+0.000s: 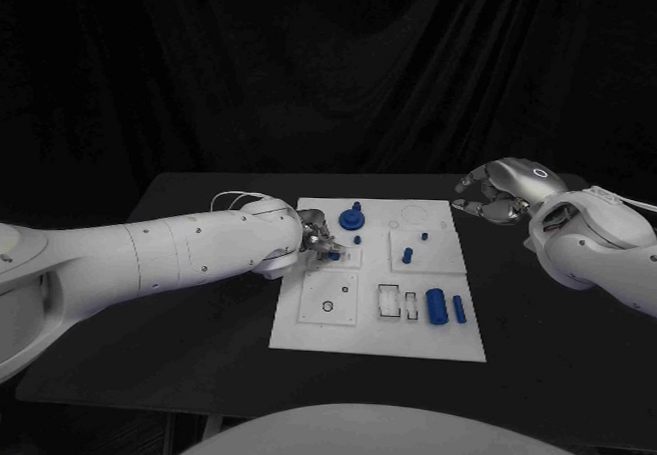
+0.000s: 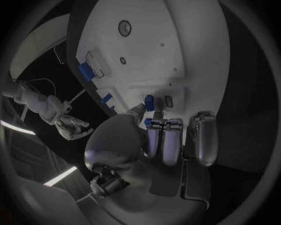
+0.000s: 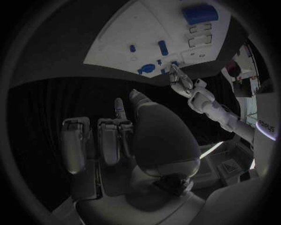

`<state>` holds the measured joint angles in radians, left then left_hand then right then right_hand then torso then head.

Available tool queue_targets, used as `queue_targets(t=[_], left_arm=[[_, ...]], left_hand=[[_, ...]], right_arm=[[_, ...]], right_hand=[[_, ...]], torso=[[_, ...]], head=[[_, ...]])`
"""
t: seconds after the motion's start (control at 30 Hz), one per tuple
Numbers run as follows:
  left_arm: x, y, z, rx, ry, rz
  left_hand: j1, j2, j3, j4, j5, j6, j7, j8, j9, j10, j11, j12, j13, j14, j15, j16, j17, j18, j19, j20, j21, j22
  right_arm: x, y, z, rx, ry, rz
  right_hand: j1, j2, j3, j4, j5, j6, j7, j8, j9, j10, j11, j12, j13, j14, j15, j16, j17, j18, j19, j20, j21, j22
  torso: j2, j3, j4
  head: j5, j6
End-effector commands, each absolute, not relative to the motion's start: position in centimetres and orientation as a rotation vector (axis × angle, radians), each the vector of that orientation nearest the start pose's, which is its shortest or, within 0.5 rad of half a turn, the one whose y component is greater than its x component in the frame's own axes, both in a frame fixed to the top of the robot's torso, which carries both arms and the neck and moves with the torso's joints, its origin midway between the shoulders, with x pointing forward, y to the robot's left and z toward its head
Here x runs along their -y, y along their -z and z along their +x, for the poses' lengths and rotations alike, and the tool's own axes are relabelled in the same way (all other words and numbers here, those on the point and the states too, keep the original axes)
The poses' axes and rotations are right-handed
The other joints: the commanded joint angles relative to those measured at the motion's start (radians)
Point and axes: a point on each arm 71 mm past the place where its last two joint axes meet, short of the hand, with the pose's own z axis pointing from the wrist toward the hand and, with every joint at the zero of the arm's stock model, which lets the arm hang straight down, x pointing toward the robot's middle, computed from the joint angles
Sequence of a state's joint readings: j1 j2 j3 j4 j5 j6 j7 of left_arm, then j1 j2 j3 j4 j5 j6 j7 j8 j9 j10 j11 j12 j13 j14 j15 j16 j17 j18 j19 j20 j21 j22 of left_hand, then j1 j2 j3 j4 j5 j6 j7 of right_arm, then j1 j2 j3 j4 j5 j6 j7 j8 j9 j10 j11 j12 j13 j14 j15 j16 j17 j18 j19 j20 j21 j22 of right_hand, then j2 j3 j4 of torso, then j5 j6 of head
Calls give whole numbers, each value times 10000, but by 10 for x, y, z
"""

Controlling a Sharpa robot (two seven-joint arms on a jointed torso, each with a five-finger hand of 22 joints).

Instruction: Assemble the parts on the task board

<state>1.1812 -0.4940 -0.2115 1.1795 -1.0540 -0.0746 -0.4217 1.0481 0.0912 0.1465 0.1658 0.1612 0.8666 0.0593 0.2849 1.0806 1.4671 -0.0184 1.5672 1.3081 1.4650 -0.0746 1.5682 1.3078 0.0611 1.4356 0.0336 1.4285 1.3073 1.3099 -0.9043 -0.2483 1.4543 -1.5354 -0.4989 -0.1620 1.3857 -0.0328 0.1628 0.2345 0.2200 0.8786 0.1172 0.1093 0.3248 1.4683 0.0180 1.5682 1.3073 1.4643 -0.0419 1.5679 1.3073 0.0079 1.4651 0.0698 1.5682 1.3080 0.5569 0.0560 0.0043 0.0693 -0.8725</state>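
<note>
One white task board (image 1: 311, 332) lies mid-table on the black table (image 1: 166, 352), long side running away from the robot. Nearest row on the board: two round holes, one large and one small, at the left, two rectangular outlined slots (image 1: 400, 302) beside it, then two blue parts lying lengthwise at the right, one thick cylinder (image 1: 436, 304) and one thin bar (image 1: 459, 309) just beside it. Middle row: one short blue peg (image 1: 408, 255) standing on the right half, one smaller blue peg (image 1: 358, 241) nearer the centre. Far row: one blue disc with an upright stem (image 1: 352, 219), near the board's far left. Left hand (image 1: 317, 245) sits over the board's left edge, fingers curled together, fingertips just above one small blue piece (image 2: 149, 102) on the board. Right hand (image 1: 500, 193) hovers off the board beyond its far right corner, fingers loosely curled, holding nothing.
</note>
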Motion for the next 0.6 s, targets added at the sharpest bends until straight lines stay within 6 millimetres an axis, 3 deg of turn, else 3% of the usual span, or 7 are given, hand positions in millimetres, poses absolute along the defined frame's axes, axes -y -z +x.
queue_targets(t=[0.03, 0.2, 0.37, 0.6], left_arm=[[-136, 298, 502, -22672, 4407, -1679], [-137, 299, 502, -22689, 4389, -1693], [-137, 300, 501, -22725, 4365, -1702], [-137, 301, 501, -22719, 4404, -1698]], left_hand=[[-237, -76, -187, 268, -304, 63, 101, -354, -334, 1037, 95, 36, 2627, 1058, 83, 26, 2630, -27, 1, 99, -38, 412], [-673, -158, -697, 725, -883, 247, 142, -755, -604, 1037, 139, 36, 2627, 1058, 124, 26, 2630, -29, 29, 153, -36, 473], [-960, -131, -1053, 1057, -998, 417, 124, -875, -626, 1037, 123, 36, 2627, 1058, 112, 26, 2630, -57, 124, 147, 44, 612], [-994, -13, -1212, 1165, -958, 684, 54, -775, -462, 1037, 72, 36, 2627, 1058, 74, 26, 2630, -57, 135, 120, 40, 635]], right_arm=[[262, 198, 491, -15777, -3830, -1655], [262, 198, 491, -15785, -3829, -1656], [263, 198, 491, -15802, -3816, -1651], [262, 198, 491, -15834, -3805, -1654]], right_hand=[[-91, -34, 6, 47, 14, 82, -11, -34, -10, 1025, 59, 26, 2635, 1065, 57, 29, 2635, -55, 996, 64, -47, 2596], [-91, -34, 6, 47, 14, 82, -11, -34, -10, 1025, 59, 26, 2635, 1065, 57, 29, 2635, -55, 996, 64, -47, 2596], [-102, -36, 2, 56, -3, 88, -11, -44, -20, 1025, 59, 26, 2635, 1065, 58, 29, 2635, -51, 987, 65, -58, 2591], [-102, -36, 2, 56, -3, 88, -11, -44, -20, 1025, 59, 26, 2635, 1065, 58, 29, 2635, -51, 987, 65, -58, 2591]], torso=[[-6, 7, -12], [-6, 10, -18], [-8, 13, -17], [-5, 12, -15]], head=[[17, -2], [37, -2], [54, -2], [72, -2]])
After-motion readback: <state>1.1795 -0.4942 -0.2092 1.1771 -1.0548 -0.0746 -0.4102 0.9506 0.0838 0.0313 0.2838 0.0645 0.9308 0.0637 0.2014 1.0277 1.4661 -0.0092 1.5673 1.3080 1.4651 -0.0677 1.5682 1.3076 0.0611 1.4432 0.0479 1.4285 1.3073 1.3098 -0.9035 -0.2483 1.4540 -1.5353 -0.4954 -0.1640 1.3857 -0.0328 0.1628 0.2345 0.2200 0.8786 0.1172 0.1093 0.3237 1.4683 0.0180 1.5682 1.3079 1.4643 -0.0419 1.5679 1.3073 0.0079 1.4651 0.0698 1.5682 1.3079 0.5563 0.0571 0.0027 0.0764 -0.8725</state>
